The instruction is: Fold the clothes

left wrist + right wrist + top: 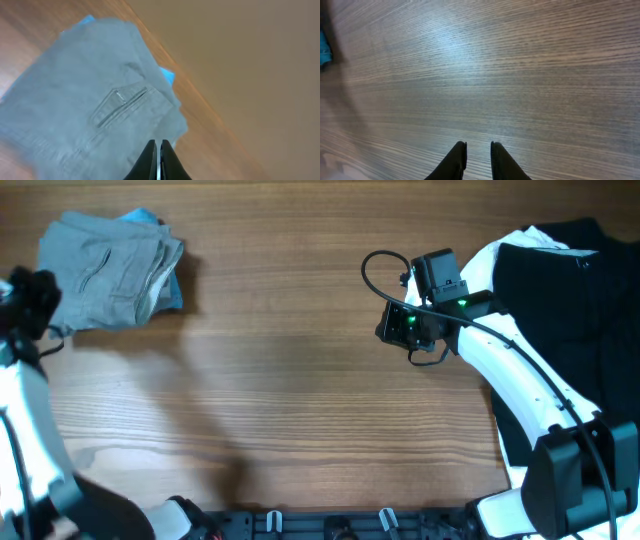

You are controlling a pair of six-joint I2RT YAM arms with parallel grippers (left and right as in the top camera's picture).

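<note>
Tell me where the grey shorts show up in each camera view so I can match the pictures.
Overhead: grey shorts in the top-left corner of the table.
Left wrist: they fill the left and centre, pocket facing up.
Right wrist: not in it.
Shared landmark: the light-blue piece under the shorts, peeking out at their edge in overhead and left wrist.

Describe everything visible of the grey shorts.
The grey shorts, woven-looking, lie flat and folded into a rough rectangle at the table's far left. A welt pocket faces up, and pale lining shows at one edge. A light-blue piece peeks out beneath. The shut left hand is over their edge, not touching them.
</note>
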